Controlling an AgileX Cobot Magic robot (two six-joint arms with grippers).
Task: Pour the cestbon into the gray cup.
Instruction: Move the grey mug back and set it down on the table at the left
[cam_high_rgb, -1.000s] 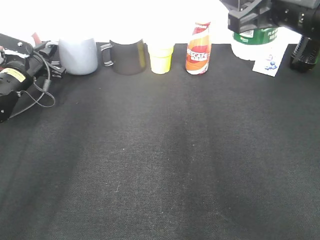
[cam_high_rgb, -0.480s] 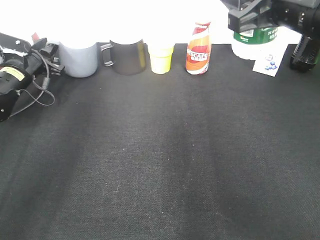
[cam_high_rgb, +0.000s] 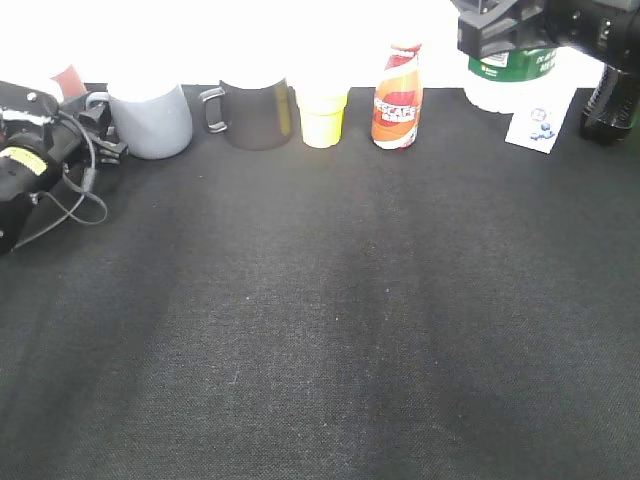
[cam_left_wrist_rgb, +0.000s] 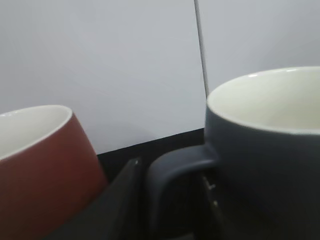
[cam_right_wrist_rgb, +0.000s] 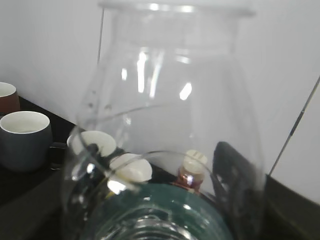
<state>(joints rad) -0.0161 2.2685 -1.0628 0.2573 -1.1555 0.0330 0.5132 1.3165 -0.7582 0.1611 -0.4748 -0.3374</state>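
Where the black bench (cam_high_rgb: 330, 320) meets the white wall, the cestbon (cam_high_rgb: 515, 75) is held up in the air at the far right, the right hand (cam_high_rgb: 520, 35) around its upper part, apparently gripping it, though the fingers are hard to see. At the far left, the gray cup (cam_high_rgb: 150, 120) rests on the bench, the left hand (cam_left_wrist_rgb: 170, 200) partly open about its handle.

Counter (cam_high_rgb: 330, 330) draped in black, coarse-woven cloth, faintly creased in long bands running toward the back. Behind it a plain white wall (cam_left_wrist_rgb: 100, 65), washed out by strong light in the exterior view. A thin dark vertical seam (cam_left_wrist_rgb: 200, 50) divides the wall into panels.
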